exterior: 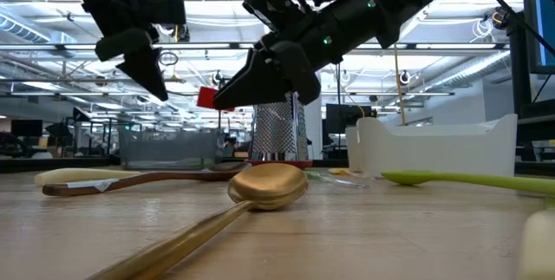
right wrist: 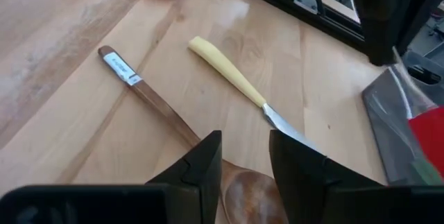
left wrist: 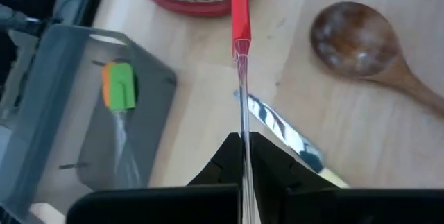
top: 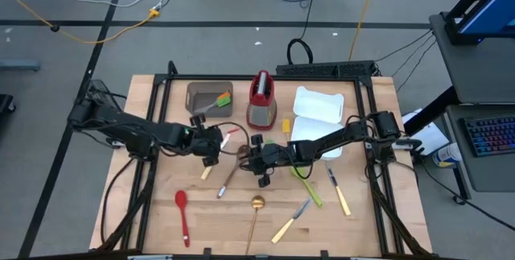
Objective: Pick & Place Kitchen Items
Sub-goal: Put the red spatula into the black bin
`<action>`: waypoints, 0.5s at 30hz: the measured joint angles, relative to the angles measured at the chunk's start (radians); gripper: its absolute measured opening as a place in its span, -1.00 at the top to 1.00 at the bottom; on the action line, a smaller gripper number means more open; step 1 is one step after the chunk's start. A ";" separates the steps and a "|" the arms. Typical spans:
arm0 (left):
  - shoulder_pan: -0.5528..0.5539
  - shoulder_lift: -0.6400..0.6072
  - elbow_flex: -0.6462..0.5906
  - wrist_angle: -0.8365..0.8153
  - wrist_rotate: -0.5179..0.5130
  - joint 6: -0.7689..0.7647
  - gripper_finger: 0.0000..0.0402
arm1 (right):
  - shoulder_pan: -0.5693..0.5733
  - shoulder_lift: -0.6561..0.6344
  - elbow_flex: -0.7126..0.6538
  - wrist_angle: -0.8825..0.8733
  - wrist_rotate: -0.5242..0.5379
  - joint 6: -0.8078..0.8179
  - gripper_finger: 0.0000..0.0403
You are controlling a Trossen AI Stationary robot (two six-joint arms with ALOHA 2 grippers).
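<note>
My left gripper is shut on a spatula with a clear handle and a red head, held above the table between the brown bin and the wooden spoon. My right gripper stands open above the wooden spoon's bowl without touching it. The spoon lies flat on the table beside a yellow-handled knife. A gold spoon, a red spoon, a green spatula and two more yellow-handled knives lie toward the near edge. My left gripper pinches the spatula's clear handle between its two fingers. The handle runs along the fingers and sticks out ahead of them, with the red head at its far end. The fingers slant down from the table's left side. The spatula is lifted clear of the table.
The bin holds a green-and-orange spatula. The red-and-steel grater stands upright just beyond the spatula's head. White trays sit at the far right. The two grippers are close together at the table's middle.
</note>
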 joint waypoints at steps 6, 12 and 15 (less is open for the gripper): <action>0.032 -0.056 0.000 -0.068 -0.061 0.037 0.91 | 0.000 0.000 0.000 -0.003 0.000 0.026 0.45; 0.122 -0.076 0.000 -0.080 -0.100 0.081 0.96 | 0.000 0.000 0.000 0.006 0.000 0.026 0.45; 0.176 -0.072 0.000 -0.070 -0.100 0.121 0.91 | 0.000 0.000 -0.001 0.007 0.000 0.025 0.46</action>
